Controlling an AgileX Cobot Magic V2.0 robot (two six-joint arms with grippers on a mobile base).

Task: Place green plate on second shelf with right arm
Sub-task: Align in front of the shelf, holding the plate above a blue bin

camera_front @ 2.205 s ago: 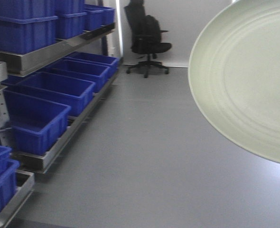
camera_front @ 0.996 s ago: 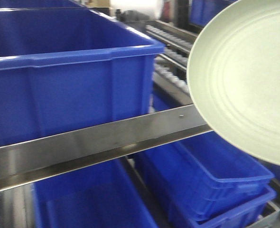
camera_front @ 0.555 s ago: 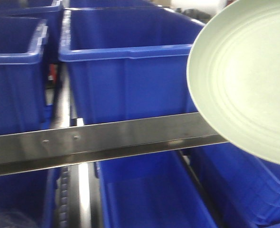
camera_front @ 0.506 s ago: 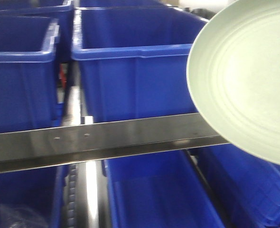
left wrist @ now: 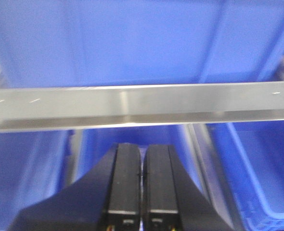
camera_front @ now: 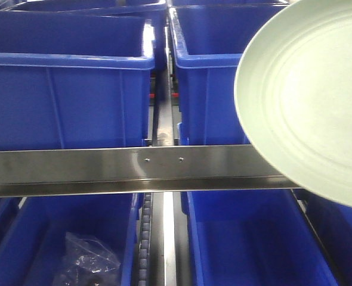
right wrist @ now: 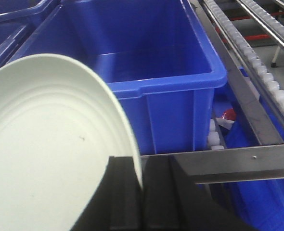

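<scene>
step: carrying green plate point(right wrist: 45, 159) toward shelf rail point(camera_front: 134, 170) | right gripper point(right wrist: 141, 192) pinching its rim | left gripper point(left wrist: 142, 187) pressed together, empty | next: I judge lift over blue bin point(right wrist: 147, 72)

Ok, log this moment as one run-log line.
right gripper: shut on green plate | left gripper: shut, empty | plate: tilted, facing blue bins

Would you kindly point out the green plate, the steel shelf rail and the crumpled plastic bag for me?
green plate point(camera_front: 307, 101): front-facing view, on its ringed inner face.
steel shelf rail point(camera_front: 104, 170): front-facing view, on its flat front face.
crumpled plastic bag point(camera_front: 89, 262): front-facing view, on its wrinkled middle, inside the lower left bin.
</scene>
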